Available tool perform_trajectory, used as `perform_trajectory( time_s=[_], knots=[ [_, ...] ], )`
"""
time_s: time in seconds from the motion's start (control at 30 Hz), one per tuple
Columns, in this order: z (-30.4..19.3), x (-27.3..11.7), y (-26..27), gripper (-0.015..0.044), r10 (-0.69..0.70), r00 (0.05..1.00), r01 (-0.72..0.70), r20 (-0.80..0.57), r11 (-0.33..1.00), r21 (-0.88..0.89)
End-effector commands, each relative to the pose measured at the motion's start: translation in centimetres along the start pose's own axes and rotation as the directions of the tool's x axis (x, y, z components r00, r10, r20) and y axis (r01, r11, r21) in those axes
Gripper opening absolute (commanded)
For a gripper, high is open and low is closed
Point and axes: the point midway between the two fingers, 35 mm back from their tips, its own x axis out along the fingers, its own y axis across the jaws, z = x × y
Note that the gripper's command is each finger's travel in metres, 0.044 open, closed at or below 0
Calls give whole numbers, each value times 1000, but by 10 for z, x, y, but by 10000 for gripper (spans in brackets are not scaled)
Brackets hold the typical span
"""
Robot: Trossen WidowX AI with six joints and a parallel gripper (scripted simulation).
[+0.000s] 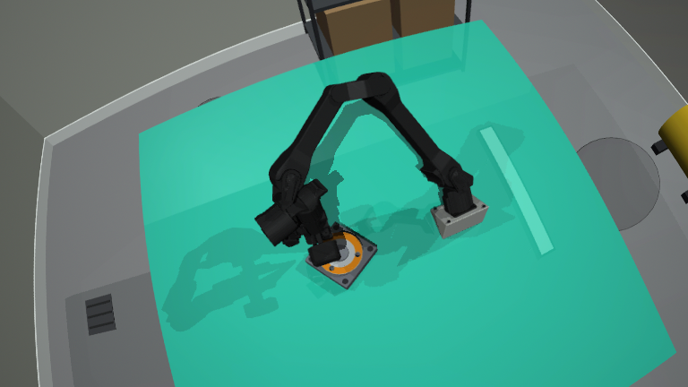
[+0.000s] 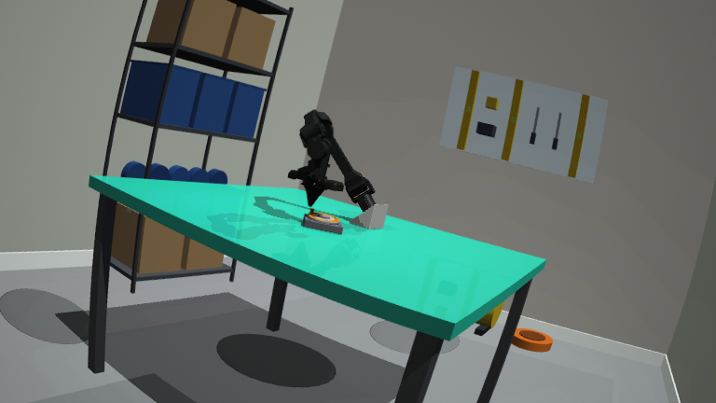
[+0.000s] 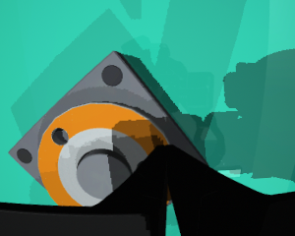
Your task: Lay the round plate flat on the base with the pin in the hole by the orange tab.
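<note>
Claw (image 2: 311, 203) fully closed, nothing held, pointing straight down over the orange plate (image 1: 349, 255) on its grey base (image 1: 365, 254) mid-table. Arm (image 1: 349, 90) folded in an inverted V, elbow high.

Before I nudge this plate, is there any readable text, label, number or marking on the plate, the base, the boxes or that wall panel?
None: no readable text in any view.
Orange plate: unmarked.
Grey base: unmarked.
Brown boxes: blank.
Wall panel: only yellow stripes and dark shapes.
</note>
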Motion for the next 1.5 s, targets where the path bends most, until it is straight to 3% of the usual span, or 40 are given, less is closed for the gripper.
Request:
perform_trajectory(
  time_s=[0.0, 1.47],
  knots=[
    [-3, 14, -2, 0, -5, 1000, 5, -5, 1000, -6],
    [-52, 14, -5, 0, -5, 1000, 5, -7, 1000, -7]
  ],
)
